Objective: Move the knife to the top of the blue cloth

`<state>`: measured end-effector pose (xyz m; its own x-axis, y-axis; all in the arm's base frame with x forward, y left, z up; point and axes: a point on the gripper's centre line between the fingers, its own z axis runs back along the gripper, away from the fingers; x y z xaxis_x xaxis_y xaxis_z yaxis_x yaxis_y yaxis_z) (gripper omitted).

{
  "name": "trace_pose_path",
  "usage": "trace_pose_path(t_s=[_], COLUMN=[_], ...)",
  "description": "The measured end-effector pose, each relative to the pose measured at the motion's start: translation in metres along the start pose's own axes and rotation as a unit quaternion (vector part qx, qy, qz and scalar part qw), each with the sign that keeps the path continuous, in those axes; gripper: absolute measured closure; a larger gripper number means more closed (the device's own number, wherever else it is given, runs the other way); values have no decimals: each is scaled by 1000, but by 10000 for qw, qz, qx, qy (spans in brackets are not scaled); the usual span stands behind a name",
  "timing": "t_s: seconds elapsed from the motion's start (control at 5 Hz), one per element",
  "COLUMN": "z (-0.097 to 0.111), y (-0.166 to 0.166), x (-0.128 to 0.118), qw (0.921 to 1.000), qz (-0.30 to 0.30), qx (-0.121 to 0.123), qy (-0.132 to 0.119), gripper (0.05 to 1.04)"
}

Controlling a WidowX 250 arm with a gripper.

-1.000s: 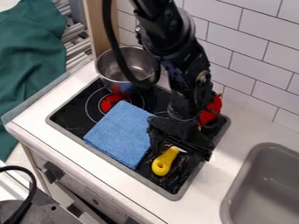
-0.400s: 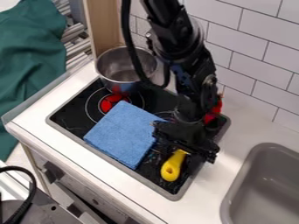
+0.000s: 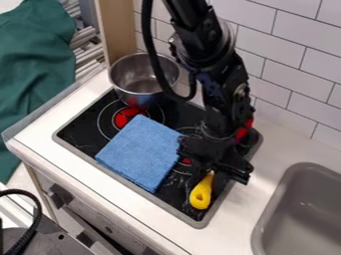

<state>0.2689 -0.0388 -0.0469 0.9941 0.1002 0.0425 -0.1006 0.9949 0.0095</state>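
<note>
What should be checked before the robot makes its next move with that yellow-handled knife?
1. Gripper is at the knife's yellow handle: ok, it is right at the handle's upper end.
2. Knife is held firmly: cannot tell, the contact is too dark to judge.
3. Blade's position is known: cannot tell, only the handle can be made out.
4. Blue cloth lies flat on the stove: ok.
5. Pot stands off the cloth: ok, it is beyond the cloth's far end.
6. Knife is on the cloth: not ok, its handle is off to one side.
</note>
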Motion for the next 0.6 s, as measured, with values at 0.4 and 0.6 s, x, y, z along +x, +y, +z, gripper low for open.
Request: trace_pose_path(t_s=[0.4,0.6], z=[30,51], y=[6,9], x=[-16,-23], qw=[9984,9967], qz=[-327,-323], qx=[149,249], qy=[-444,-706], gripper=[782,782])
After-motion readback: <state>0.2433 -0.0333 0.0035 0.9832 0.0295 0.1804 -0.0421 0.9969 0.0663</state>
